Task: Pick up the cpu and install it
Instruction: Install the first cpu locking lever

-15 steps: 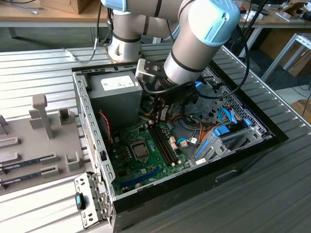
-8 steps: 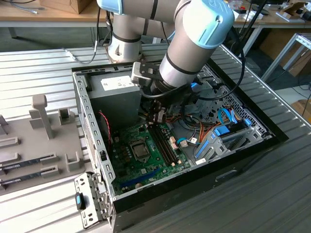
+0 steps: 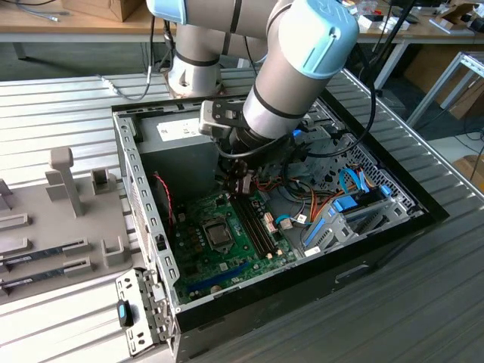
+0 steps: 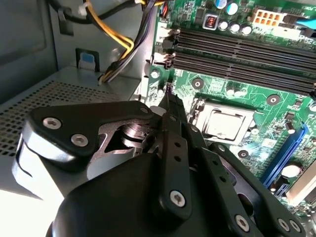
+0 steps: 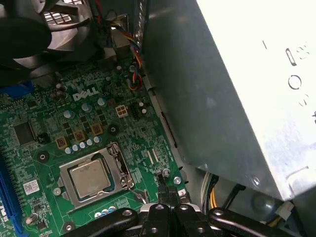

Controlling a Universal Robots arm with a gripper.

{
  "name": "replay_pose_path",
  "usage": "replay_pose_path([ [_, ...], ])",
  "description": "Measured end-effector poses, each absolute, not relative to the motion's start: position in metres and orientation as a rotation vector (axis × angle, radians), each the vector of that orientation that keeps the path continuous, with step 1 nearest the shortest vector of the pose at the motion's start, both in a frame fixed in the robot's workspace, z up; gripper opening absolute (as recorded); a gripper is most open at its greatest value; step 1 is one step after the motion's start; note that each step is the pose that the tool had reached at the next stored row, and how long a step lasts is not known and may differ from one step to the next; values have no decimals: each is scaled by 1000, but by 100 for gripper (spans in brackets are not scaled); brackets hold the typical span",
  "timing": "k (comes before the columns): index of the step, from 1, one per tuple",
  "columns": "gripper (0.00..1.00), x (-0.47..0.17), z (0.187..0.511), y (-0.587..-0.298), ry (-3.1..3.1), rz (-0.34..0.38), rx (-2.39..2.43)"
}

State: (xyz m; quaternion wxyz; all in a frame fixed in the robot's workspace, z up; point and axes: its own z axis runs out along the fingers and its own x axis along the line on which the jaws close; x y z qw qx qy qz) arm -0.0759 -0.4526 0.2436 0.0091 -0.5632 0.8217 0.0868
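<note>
While I hold the arm over the open computer case (image 3: 144, 197), the cpu (image 5: 90, 177) sits flat in its socket frame (image 5: 94, 178) on the green motherboard (image 5: 64, 133), with the metal top showing in both wrist views (image 4: 224, 123). My gripper (image 5: 167, 190) has its two thin fingers (image 4: 174, 111) pressed together with nothing between them, tips hanging just off the socket's corner, near the grey power supply box (image 5: 232, 89). I judge the chip light, stiff and slick on its metal lid, and fragile underneath, so any hold belongs on two opposite edges of the pale rim, kept level. With the frame ringing it closely, I see little edge left to pinch.
</note>
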Motion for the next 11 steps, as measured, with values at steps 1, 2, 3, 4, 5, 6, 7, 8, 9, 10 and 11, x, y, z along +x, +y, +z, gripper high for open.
replay_pose_path([
  [1, 11, -76, 244, -453, 2558, 271, -1773],
  [2, 11, -77, 243, -453, 2550, 271, -1786],
  [3, 11, -77, 243, -453, 2539, 272, -1804],
  [4, 11, -78, 243, -454, 2535, 272, -1811],
  [5, 11, -78, 243, -456, 2532, 272, -1815],
  [6, 11, -78, 243, -458, 2531, 272, -1816],
  [7, 11, -78, 243, -459, 2531, 272, -1816],
  [8, 11, -78, 243, -460, 2531, 272, -1816],
  [9, 11, -78, 243, -460, 2531, 272, -1816],
  [10, 11, -78, 243, -461, 2531, 272, -1816],
  [11, 11, -78, 243, -461, 2531, 272, -1816],
])
